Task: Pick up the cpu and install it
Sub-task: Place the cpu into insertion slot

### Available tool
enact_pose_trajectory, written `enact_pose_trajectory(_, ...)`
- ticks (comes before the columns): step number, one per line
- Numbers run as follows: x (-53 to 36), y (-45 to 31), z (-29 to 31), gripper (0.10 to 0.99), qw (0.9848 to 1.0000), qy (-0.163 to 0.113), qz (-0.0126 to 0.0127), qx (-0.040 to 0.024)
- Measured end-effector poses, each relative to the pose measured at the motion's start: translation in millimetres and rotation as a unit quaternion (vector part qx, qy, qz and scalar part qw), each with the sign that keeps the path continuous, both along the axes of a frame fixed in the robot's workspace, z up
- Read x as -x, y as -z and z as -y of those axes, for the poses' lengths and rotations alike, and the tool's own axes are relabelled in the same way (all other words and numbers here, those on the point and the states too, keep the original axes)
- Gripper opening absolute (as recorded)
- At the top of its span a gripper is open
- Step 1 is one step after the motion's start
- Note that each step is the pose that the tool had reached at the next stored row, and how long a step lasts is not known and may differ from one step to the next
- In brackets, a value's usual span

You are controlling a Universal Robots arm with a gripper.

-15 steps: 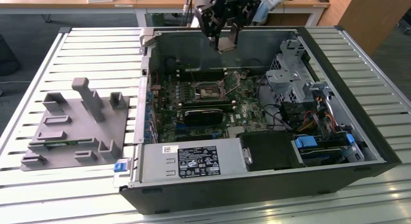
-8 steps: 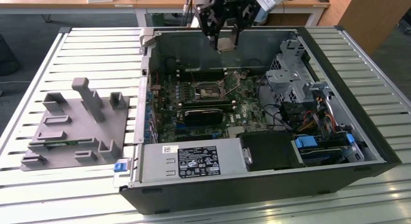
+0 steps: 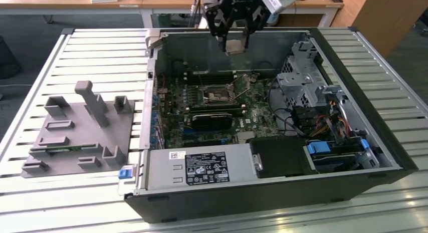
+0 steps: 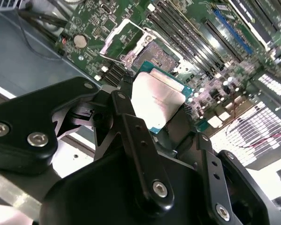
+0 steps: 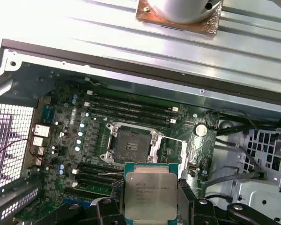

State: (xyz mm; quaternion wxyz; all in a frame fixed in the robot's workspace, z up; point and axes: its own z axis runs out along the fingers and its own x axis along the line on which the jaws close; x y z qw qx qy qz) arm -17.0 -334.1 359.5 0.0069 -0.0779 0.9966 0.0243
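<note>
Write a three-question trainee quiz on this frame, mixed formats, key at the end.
1. Multiple choice: what is the gripper shut on? A) a screwdriver B) the cpu C) nothing
2. True or false: the motherboard socket is empty.
3. Fill in: the grey tray lies beside the computer case, on the exterior view's ____.
Key: 1 B; 2 true; 3 left.
</note>
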Motion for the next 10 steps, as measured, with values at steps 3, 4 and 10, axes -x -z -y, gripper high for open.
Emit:
enact_pose_trajectory(3, 0.0, 0.3, -0.1, 0.541, 0.9997, 0.022, 0.0000, 0.0000)
enact_pose_trajectory(4, 0.0, 0.4, -0.2, 0.541, 0.9995, 0.030, 0.0000, 0.0000)
enact_pose_trajectory(10, 0.0, 1.1, -0.4, 0.541, 0.9972, 0.075, 0.0000, 0.0000)
